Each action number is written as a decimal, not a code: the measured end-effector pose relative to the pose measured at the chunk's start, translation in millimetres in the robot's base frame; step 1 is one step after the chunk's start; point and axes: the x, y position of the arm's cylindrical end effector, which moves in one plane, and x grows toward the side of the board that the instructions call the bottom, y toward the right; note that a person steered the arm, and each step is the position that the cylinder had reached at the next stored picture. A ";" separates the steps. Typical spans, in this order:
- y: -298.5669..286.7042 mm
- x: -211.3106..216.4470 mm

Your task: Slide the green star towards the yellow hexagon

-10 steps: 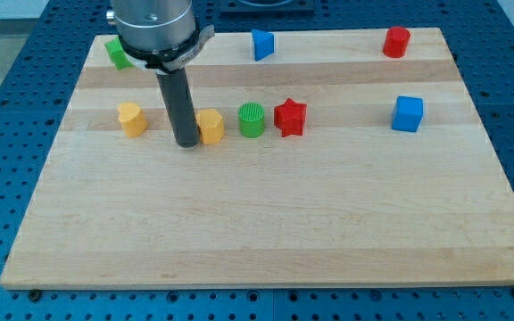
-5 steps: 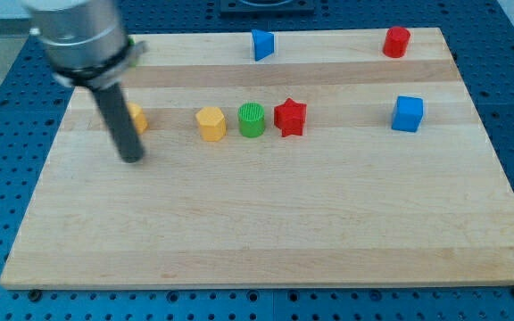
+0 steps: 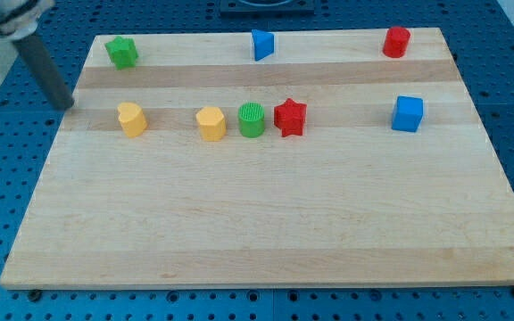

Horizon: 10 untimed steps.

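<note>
While the green star (image 3: 121,52) is sitting untouched at the surface's (image 3: 266,223) top left, well apart from the yellow hexagon (image 3: 211,123), my pincerless tip (image 3: 64,106) is hovering below-left of it.

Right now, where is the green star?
The green star sits at the board's top-left corner in the camera view, above the left yellow block, with my tip to its lower left.

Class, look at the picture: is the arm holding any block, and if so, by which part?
Nothing is held. My tip sits at the board's left edge, apart from every block, below-left of the green star.
</note>
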 end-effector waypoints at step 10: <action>113.3 -43.1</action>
